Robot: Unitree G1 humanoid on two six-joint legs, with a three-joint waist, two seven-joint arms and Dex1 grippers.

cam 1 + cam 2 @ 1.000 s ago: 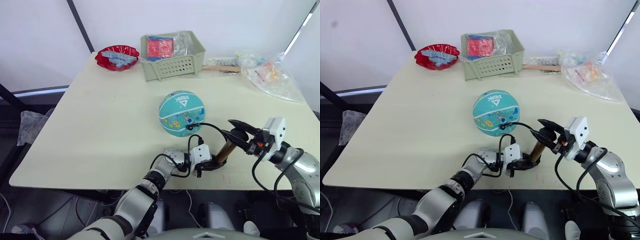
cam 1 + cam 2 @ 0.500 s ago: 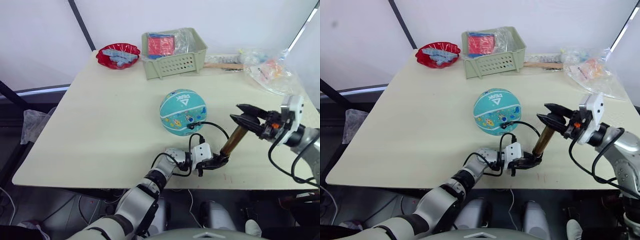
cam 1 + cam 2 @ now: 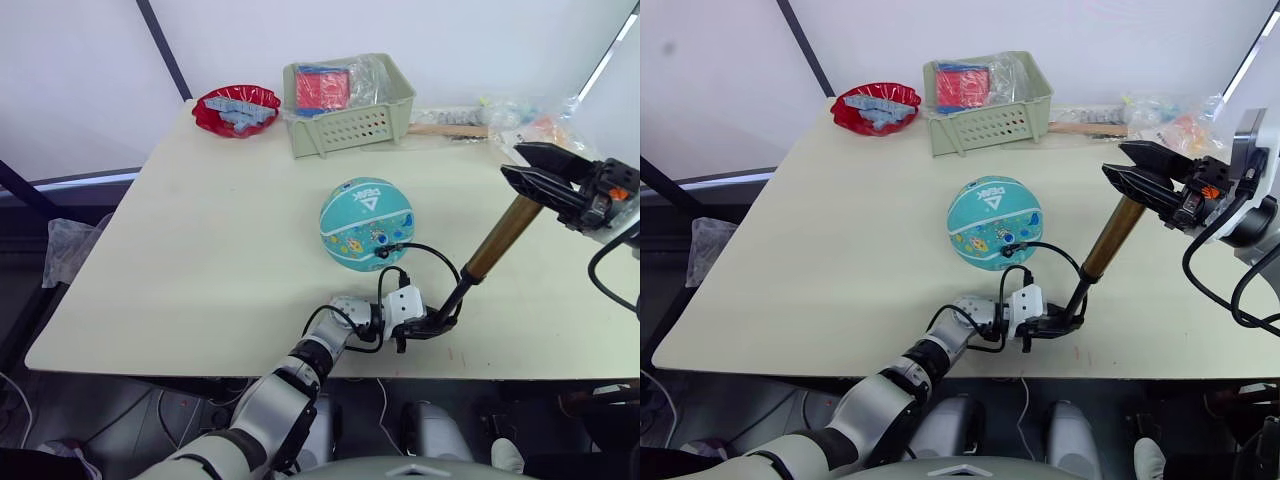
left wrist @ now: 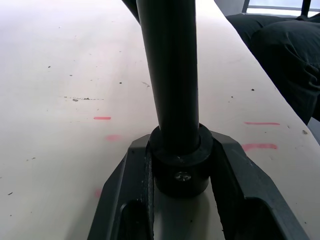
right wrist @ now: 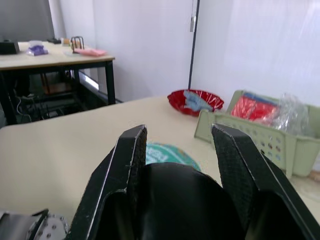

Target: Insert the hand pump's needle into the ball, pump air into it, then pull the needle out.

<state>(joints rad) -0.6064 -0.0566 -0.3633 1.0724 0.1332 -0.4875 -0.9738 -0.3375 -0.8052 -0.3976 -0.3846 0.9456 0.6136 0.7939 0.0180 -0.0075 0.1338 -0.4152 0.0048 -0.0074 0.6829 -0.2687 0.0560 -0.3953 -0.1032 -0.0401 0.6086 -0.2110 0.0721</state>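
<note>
Stretched out long, the hand pump (image 3: 497, 243) slants across the table (image 3: 220, 250): its black end cap sits clamped between the left gripper (image 3: 432, 323) fingers near the front edge, while the right gripper (image 3: 538, 176) is closed on the black T-handle, raised high at the right. Its thin black hose (image 3: 432, 255) loops to the teal ball (image 3: 365, 223), where the needle end meets the ball's lower right side. Behind stand a green basket (image 3: 346, 112) and a red bowl (image 3: 235, 111).

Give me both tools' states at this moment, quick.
Left tool: shut on the hand pump's black bottom end cap, pinning it to the table.
Right tool: shut on the pump's black T-handle, piston drawn out.
</note>
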